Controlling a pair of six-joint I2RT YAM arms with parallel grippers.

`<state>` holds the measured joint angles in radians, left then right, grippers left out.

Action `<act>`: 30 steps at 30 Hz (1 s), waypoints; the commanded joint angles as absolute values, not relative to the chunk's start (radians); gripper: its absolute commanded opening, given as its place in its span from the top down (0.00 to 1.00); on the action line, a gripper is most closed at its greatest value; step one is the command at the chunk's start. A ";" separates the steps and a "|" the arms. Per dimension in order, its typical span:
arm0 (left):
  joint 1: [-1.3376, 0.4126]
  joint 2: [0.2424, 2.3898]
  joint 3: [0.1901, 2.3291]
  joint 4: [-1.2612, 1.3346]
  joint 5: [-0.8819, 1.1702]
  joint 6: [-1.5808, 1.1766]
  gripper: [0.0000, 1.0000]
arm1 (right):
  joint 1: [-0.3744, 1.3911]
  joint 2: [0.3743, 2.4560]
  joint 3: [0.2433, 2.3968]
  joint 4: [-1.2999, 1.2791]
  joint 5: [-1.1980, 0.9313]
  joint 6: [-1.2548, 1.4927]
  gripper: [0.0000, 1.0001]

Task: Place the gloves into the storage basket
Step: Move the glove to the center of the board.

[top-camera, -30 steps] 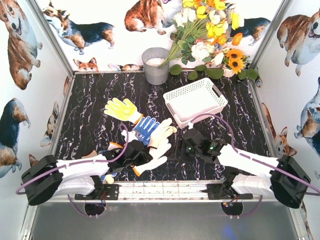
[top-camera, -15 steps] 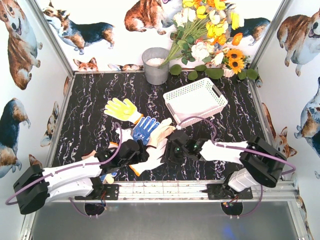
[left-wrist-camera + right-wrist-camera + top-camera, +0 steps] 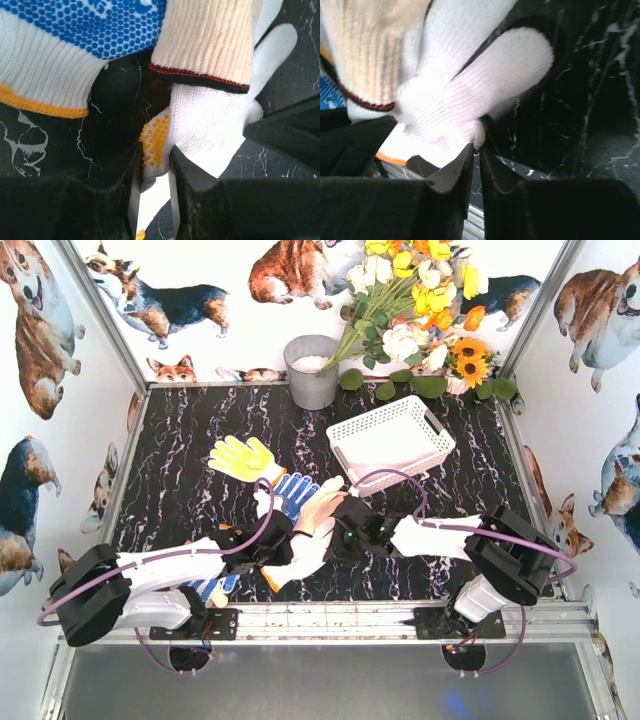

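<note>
Both jaws are nearly closed, pinching one white glove [image 3: 305,556]: left gripper [image 3: 154,161] on its orange-dotted patch, right gripper [image 3: 476,150] on its edge. We note the glove's long axis points far-right toward the storage basket [image 3: 410,466], nearer the right arm.

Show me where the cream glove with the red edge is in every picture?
Top external: cream glove mid-table, beside the blue dotted glove.
Left wrist: top right.
Right wrist: top left.
Shared landmark: the white glove lying under it.
</note>
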<state>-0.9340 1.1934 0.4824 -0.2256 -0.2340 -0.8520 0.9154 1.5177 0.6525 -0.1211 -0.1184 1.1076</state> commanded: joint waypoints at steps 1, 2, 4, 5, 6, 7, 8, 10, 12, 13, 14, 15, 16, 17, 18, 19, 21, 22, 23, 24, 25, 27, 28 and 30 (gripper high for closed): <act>-0.928 1.209 0.520 -0.186 -0.156 -0.850 0.86 | 0.908 1.505 0.722 -0.269 -0.005 1.043 0.94; -0.927 1.213 0.521 -0.177 -0.143 -0.860 0.89 | 0.903 1.483 0.730 -0.308 0.013 1.025 0.99; -0.929 1.226 0.522 -0.168 -0.118 -0.878 0.93 | 0.891 1.431 0.737 -0.386 0.049 0.989 1.00; -0.930 1.233 0.526 -0.166 -0.110 -0.886 0.94 | 0.880 1.403 0.738 -0.426 0.063 0.971 1.00; -0.932 1.242 0.531 -0.162 -0.102 -0.894 0.94 | 0.868 1.374 0.737 -0.465 0.073 0.953 1.00; -0.936 1.251 0.534 -0.152 -0.095 -0.907 0.95 | 0.854 1.345 0.736 -0.508 0.083 0.936 1.00; -0.940 1.263 0.537 -0.135 -0.085 -0.920 0.95 | 0.842 1.318 0.735 -0.552 0.095 0.926 1.00; -0.958 1.290 0.543 -0.082 -0.067 -0.959 0.96 | 0.822 1.264 0.731 -0.637 0.117 0.899 1.00; -0.990 1.325 0.559 -0.031 -0.066 -0.995 0.96 | 0.809 1.220 0.726 -0.704 0.135 0.879 1.00; -1.009 1.349 0.576 -0.017 -0.073 -1.008 0.96 | 0.803 1.201 0.724 -0.733 0.140 0.872 1.00; -1.032 1.374 0.598 -0.012 -0.082 -1.019 0.96 | 0.798 1.176 0.723 -0.771 0.147 0.869 1.00; -1.049 1.416 0.623 -0.009 -0.091 -1.025 0.96 | 0.794 1.157 0.724 -0.798 0.154 0.866 1.00; -1.065 1.448 0.648 -0.007 -0.097 -1.033 0.96 | 0.791 1.139 0.727 -0.823 0.166 0.864 1.00; -1.079 1.480 0.672 -0.002 -0.097 -1.042 0.97 | 0.788 1.126 0.732 -0.849 0.178 0.864 1.00; -1.092 1.511 0.698 0.005 -0.095 -1.050 0.99 | 0.785 1.088 0.740 -0.874 0.191 0.864 1.00; -1.106 1.538 0.721 0.013 -0.096 -1.056 1.00 | 0.782 1.065 0.749 -0.897 0.204 0.864 1.00; -1.126 1.579 0.778 0.018 -0.105 -1.062 1.00 | 0.778 1.019 0.764 -0.928 0.233 0.861 1.00; -1.131 1.591 0.807 0.017 -0.116 -1.064 1.00 | 0.775 0.995 0.767 -0.932 0.244 0.855 1.00; -1.133 1.598 0.816 0.017 -0.126 -1.064 1.00 | 0.774 0.973 0.772 -0.934 0.251 0.847 1.00; -1.134 1.601 0.825 0.018 -0.137 -1.070 1.00 | 0.772 0.955 0.775 -0.933 0.258 0.842 1.00; -1.132 1.600 0.828 0.019 -0.149 -1.071 1.00 | 0.770 0.942 0.777 -0.928 0.261 0.835 1.00; -1.132 1.596 0.826 0.017 -0.172 -1.073 1.00 | 0.764 0.939 0.777 -0.905 0.265 0.822 1.00; -1.132 1.593 0.824 0.011 -0.183 -1.074 1.00 | 0.760 0.949 0.777 -0.894 0.261 0.818 1.00; -1.129 1.583 0.820 -0.003 -0.195 -1.078 1.00 | 0.756 0.983 0.790 -0.880 0.256 0.813 1.00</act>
